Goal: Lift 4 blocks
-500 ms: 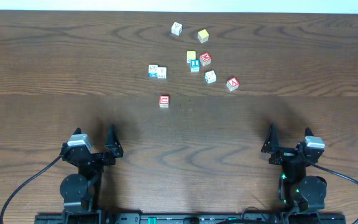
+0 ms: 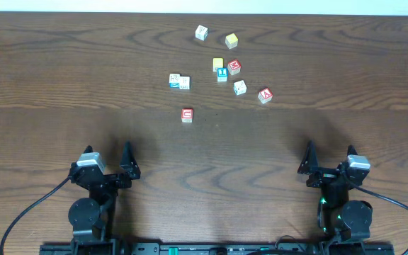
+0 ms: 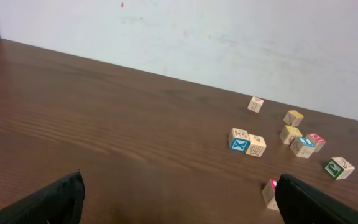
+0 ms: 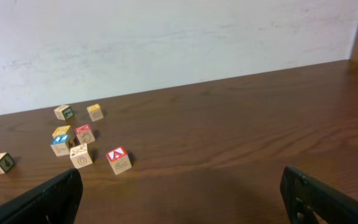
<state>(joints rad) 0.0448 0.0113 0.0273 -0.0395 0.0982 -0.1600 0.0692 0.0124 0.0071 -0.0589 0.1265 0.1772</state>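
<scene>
We judge the task unstarted: none of the four lifts is done, and all four alphabet cubes sit on the dark wood-grain counter (image 2: 62,71). The small wooden cube with the red-framed "C" (image 2: 187,114) lies alone, nearest the arms and closer to the left one. The blue-lettered wooden cube (image 2: 222,74) sits in the middle of the cluster, just beside a plain yellow cube (image 2: 217,64) and a red-marked cube (image 2: 234,67). The whitish wooden cube (image 2: 239,87) is a little nearer to us and to the right, and the wooden cube with the red-framed "A" (image 2: 264,95) lies near it, further right, with a gap between them.

Both arms are folded low at the near edge of the counter, well apart from every cube. The left end effector (image 2: 107,150) has its fingers spread wide with nothing between them, and so does the right end effector (image 2: 329,149). Each wrist view looks across bare wood toward the cubes, the dark fingertips at the lower corners.
</scene>
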